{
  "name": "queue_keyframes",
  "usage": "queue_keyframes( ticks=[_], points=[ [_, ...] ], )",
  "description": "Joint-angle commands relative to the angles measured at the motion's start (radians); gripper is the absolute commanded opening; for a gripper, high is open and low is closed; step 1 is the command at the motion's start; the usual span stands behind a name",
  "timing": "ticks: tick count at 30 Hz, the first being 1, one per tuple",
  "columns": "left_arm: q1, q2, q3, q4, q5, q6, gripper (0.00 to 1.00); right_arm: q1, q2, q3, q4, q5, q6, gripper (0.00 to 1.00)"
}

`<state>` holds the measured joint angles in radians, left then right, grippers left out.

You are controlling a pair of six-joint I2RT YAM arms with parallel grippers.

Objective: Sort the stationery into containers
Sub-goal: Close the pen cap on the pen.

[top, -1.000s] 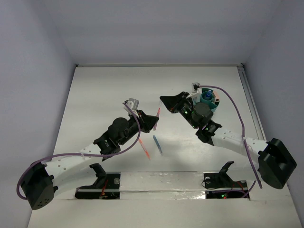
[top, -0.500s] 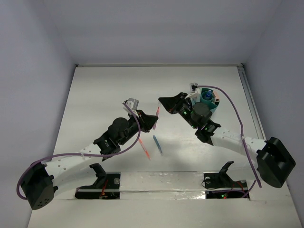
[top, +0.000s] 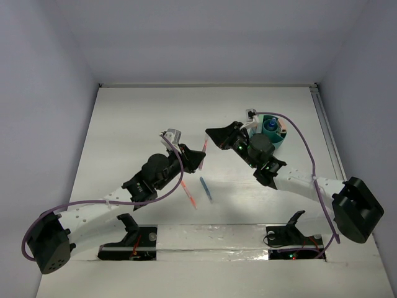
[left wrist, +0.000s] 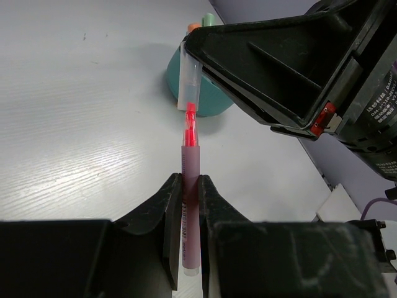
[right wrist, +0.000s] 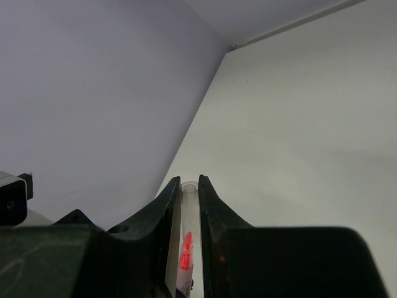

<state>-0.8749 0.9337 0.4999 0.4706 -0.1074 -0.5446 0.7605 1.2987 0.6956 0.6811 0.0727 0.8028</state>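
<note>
Two grips share one line above the table: the left gripper (left wrist: 189, 181) clamps the red-tipped pen (left wrist: 189, 158), and the right gripper (right wrist: 188, 183) pinches its clear cap (left wrist: 188, 84). Pen and cap lie end to end, tip at the cap's mouth, left of the teal cup (left wrist: 205, 102). Any next move should run straight along that axis.

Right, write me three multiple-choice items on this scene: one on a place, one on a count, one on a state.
1. The teal cup stands: A) beside the right arm B) at the left arm's base C) in the far left corner.
2. Pens lying loose on the table: A) one B) two C) four.
3. The left fingers are: A) open B) shut on the red-tipped marker C) shut on scissors.
Answers: 1 A, it sits by that arm's wrist. 2 B, an orange pen and a blue pen. 3 B, they clamp its barrel while the right fingers hold the clear cap.
</note>
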Motion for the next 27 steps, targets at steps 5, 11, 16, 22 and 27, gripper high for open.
queue_keyframes(
  ticks=[5,11,16,22,27],
  points=[
    [0.004,-0.018,0.048,0.063,-0.041,0.023,0.0,0.002,0.008,0.019,0.06,-0.036,0.018,0.0],
    [0.004,-0.006,0.054,0.063,-0.048,0.035,0.0,0.002,0.025,0.047,0.025,-0.065,0.018,0.0],
    [0.004,-0.006,0.06,0.06,-0.057,0.044,0.0,0.002,0.04,0.061,0.008,-0.114,0.022,0.0],
    [0.004,-0.009,0.057,0.057,-0.072,0.048,0.0,0.002,0.034,0.05,0.014,-0.122,0.035,0.0],
    [0.004,-0.012,0.063,0.062,-0.094,0.06,0.0,0.002,0.031,0.047,0.009,-0.132,0.041,0.0]
  ],
)
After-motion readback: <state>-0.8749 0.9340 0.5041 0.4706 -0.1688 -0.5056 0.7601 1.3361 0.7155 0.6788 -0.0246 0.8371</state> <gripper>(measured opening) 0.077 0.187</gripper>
